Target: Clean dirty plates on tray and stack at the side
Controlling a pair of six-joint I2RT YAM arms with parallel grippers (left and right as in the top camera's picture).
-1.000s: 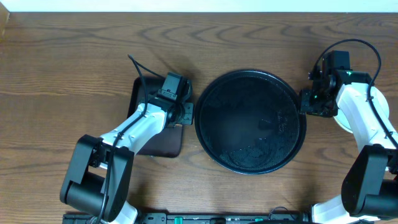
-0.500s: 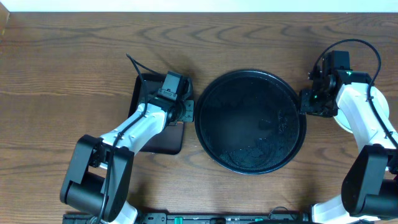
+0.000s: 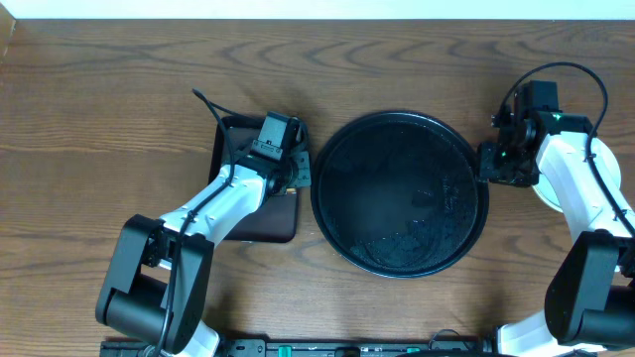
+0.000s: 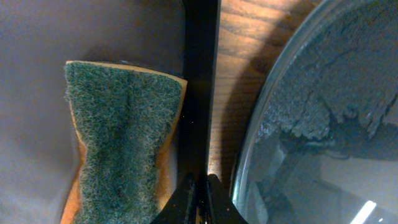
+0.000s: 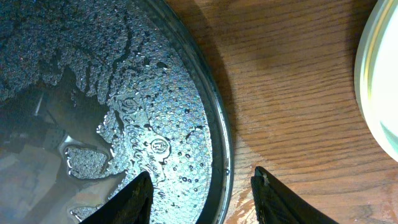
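Plates (image 5: 384, 62) are set clear of the tray (image 3: 397, 193), at the right edge of the frame beside the released, empty right gripper (image 5: 205, 200), and the sponge (image 4: 121, 137) is laid in the small tray (image 4: 37, 37) by the clenched left gripper (image 4: 200, 182), presumably because cleaning is finished.

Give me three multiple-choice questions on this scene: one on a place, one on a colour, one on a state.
1. Where does the sponge lie?
A. on a plate
B. on the small rectangular tray
C. on bare table

2. What colour is its scouring face?
A. green
B. blue
C. pink

3. How are the right gripper jaws?
A. open, empty
B. shut on a plate
C. shut on a cloth

Answers: B, the dark tray floor lies under it; A, the fibres are green; A, its fingers stand apart above the round tray rim.
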